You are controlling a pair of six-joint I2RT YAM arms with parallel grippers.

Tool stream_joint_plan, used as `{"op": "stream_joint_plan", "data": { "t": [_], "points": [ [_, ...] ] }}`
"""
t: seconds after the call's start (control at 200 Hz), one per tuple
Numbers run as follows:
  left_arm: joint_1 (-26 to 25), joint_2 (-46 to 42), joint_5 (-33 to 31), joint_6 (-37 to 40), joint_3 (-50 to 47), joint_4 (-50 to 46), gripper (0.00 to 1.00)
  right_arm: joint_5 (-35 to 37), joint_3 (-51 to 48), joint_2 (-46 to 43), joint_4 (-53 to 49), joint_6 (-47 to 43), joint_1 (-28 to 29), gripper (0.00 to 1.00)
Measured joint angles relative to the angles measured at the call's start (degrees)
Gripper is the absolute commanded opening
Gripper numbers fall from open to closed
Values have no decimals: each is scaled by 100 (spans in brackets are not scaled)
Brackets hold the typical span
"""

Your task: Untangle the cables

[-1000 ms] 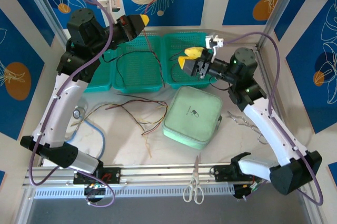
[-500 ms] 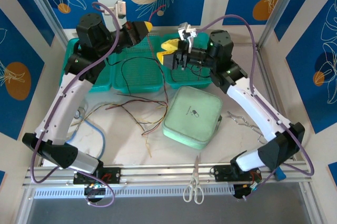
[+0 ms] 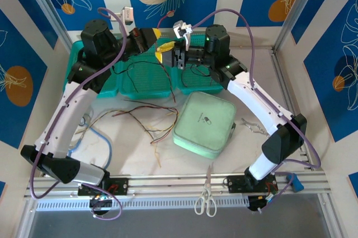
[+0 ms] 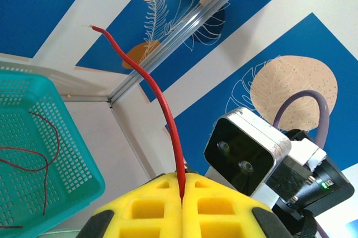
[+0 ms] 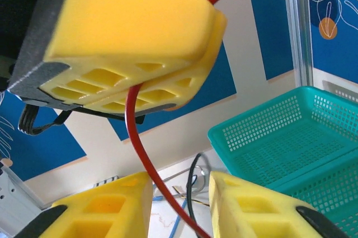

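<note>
At the left of the bench (image 3: 128, 157) a light-blue stethoscope (image 3: 104, 137) lies outside the job. Just to its right the cables (image 3: 146, 119) sprawl in a loose dark-red, tan and black tangle in front of the teal baskets (image 3: 120, 90), where a few more thin strands lie. One red cable (image 4: 162, 103) is held well above that heap, seemingly so that it hangs free of the others and can be drawn out alone. The left hand (image 4: 182, 193) is pressed fully together on it, with the wire pinched in the seam of its yellow foam and a short end sticking up past it. Just to the right and below, the right hand (image 5: 179, 190) is parted and straddles the hanging red cable without gripping it. It looks placed to take a second hold lower down the same wire. Further right, a mint-green pouch (image 3: 204, 123) rests flat on the bench, clear of the tangle.
</note>
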Motion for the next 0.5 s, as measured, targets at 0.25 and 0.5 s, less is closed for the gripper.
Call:
{"op": "stream_joint_plan", "data": {
  "t": [0.25,0.5],
  "points": [
    [0,-9,0,0,-13,0,0,11,0,0,0,11,33,30],
    [0,-13,-11,61,-17,-24,19,50,0,0,46,20,98,0]
  ]
}}
